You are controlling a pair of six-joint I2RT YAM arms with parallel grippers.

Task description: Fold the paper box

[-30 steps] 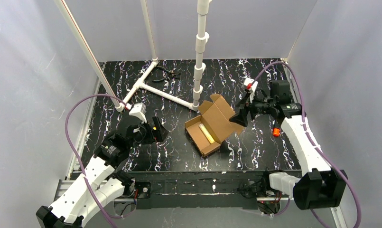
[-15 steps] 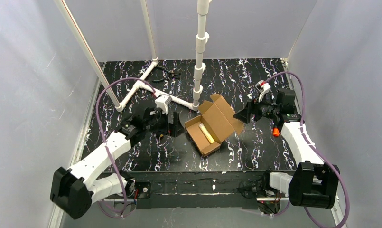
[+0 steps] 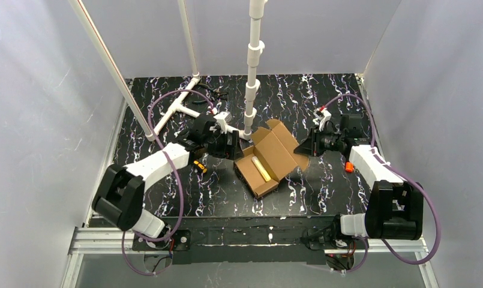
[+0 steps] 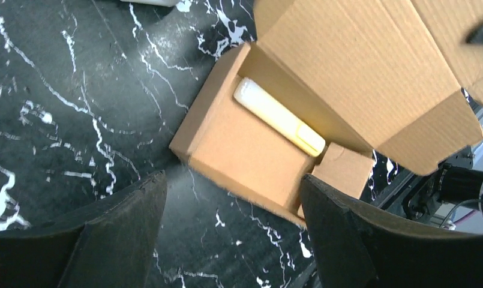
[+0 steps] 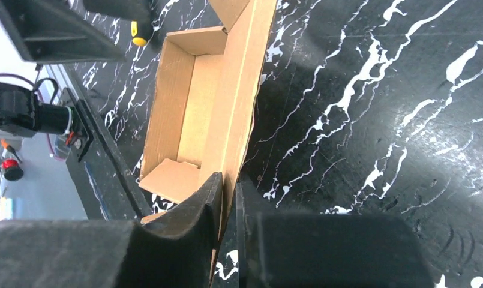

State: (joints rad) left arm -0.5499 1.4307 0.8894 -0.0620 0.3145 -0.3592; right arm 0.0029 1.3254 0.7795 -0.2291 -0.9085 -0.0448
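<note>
The paper box [image 3: 264,186] is a brown cardboard mailer on the black marbled table, its tray upright and its lid [image 3: 279,146] raised open toward the right. A pale yellow stick [image 4: 279,117] lies inside the tray. My right gripper [image 5: 228,183] is shut on the lid's free edge [image 5: 242,90], with the cardboard pinched between both fingers; in the top view it [image 3: 300,149] sits at the lid's right corner. My left gripper [image 4: 233,180] hovers at the tray's left side, jaws wide open and holding nothing; the tray's outer wall [image 4: 251,159] lies just ahead of its fingertips.
A white PVC pipe frame [image 3: 251,90] stands behind the box. A dark hand tool [image 3: 215,91] lies at the back. A small yellow-orange item [image 3: 198,166] lies beside the left arm, and an orange one [image 3: 350,167] beside the right arm.
The left arm has swung in from the left and now reaches the box's side. The right gripper has closed on the lid's edge.
</note>
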